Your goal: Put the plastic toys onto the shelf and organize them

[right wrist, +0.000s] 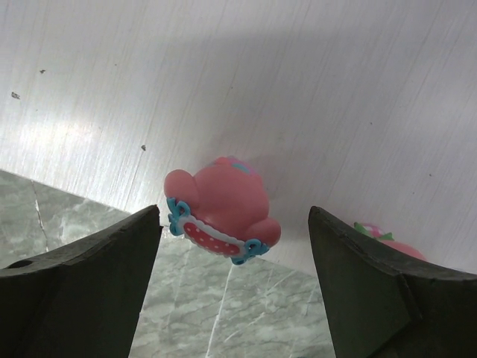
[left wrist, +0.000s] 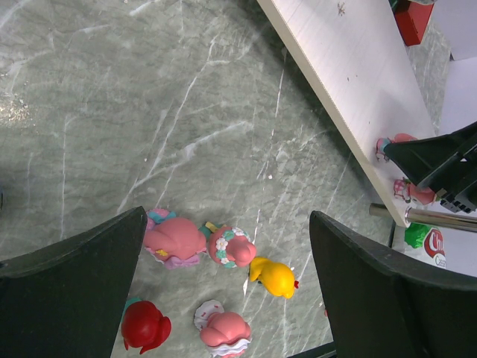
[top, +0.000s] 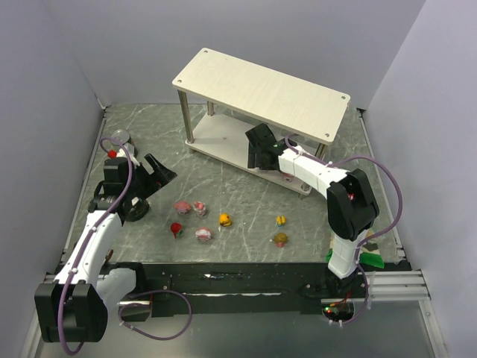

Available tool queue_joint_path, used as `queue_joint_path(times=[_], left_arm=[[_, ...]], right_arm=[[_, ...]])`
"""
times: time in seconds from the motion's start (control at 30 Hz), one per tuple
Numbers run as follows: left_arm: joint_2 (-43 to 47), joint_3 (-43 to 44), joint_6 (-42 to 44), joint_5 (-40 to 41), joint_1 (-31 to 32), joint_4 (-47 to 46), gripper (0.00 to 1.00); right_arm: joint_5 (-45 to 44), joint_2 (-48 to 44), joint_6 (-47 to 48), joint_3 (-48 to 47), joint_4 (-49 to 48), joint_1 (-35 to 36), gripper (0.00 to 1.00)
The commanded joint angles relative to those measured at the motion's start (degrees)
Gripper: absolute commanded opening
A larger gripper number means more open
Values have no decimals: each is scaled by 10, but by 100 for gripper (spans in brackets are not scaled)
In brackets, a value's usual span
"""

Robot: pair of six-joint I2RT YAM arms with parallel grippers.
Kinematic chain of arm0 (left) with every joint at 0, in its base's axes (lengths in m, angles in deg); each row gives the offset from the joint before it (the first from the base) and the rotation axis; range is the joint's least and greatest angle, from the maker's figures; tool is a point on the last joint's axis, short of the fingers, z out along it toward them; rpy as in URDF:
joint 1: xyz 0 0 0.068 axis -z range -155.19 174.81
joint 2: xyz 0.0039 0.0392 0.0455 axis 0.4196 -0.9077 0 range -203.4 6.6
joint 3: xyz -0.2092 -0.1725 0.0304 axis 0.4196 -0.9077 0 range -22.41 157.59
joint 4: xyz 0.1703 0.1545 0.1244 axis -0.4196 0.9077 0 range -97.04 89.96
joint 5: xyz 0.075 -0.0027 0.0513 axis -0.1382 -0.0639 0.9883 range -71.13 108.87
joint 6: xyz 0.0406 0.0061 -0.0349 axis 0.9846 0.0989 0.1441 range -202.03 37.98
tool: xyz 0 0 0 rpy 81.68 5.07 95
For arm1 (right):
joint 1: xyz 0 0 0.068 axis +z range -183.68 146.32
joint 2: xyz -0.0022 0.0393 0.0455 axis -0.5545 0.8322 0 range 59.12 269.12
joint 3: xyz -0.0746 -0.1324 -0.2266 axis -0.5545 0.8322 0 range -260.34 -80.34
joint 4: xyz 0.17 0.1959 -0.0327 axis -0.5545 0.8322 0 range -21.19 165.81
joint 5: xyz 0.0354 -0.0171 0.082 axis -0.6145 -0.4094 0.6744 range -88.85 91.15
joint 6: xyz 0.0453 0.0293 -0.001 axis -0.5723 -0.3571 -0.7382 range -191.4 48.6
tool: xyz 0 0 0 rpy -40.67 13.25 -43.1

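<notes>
The shelf (top: 261,93) stands at the back, its lower board (right wrist: 298,89) filling the right wrist view. My right gripper (top: 259,153) is at that board's front edge, open, its fingers either side of a pink toy with blue trim (right wrist: 222,209) and not touching it. That toy rests on the board's edge, with another pink toy (right wrist: 387,242) to its right. My left gripper (left wrist: 227,224) hangs open above the table. Below it lie two pink toys (left wrist: 175,239) (left wrist: 231,246), a yellow one (left wrist: 274,277), a red one (left wrist: 145,324) and a third pink one (left wrist: 223,330). A yellow-blue toy (top: 281,220) and a brown-pink toy (top: 279,239) lie further right.
A round can (top: 119,142) stands at the left wall behind my left arm. A green chips bag (top: 369,259) lies by the right arm's base. A red can (left wrist: 414,19) shows past the shelf. Grey walls close in the table on three sides.
</notes>
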Motion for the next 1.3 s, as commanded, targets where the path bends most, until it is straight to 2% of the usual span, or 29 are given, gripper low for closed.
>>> queue_joint_path(times=[0.0,0.3,0.73,0.97,1.03,1.1,1.27], left_arm=[[4,3,7,5,0,-20,96],[12,2,7,8,0,-18,96],[24,-2,11,10,0,-13,96],[31,-15,14,16,0,-7,96],[32,-17,16,19,0,-6,96],[31,-14,18,22,0,-5,96],[31,-9,26,47,0,1,96]], right_arm=[[-2,-45,-3,5,-20,-2,87],[-21,-61,-11,2,6,15,87],[-15,-144,-24,55,26,60,88],[14,-187,-26,87,26,145,88],[23,-191,-31,93,10,189,88],[43,-185,-38,90,-1,225,88],[72,-122,-55,44,-25,264,87]])
